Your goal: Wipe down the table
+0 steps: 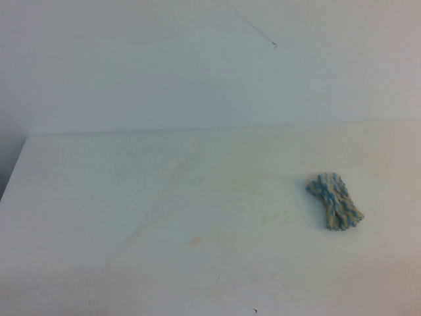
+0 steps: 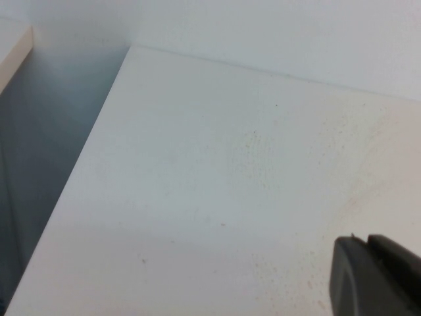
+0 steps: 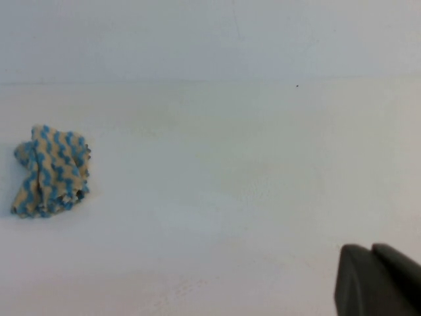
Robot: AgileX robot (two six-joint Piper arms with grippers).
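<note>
A crumpled blue-and-beige cloth (image 1: 335, 201) lies on the white table (image 1: 164, 217) at the right; the right wrist view shows the same cloth (image 3: 50, 171) lying free, well away from the gripper. Neither arm appears in the high view. My right gripper (image 3: 370, 250) is shut, its dark fingers pressed together with nothing between them, above bare table. My left gripper (image 2: 366, 239) is also shut and empty, over the table's left part. Faint brownish stains (image 1: 196, 240) and specks mark the tabletop.
The table's left edge (image 2: 79, 178) drops off to a darker gap beside a wall. A pale wall (image 1: 210, 66) rises behind the table's back edge. A thin dark line (image 1: 253, 26) runs across the wall.
</note>
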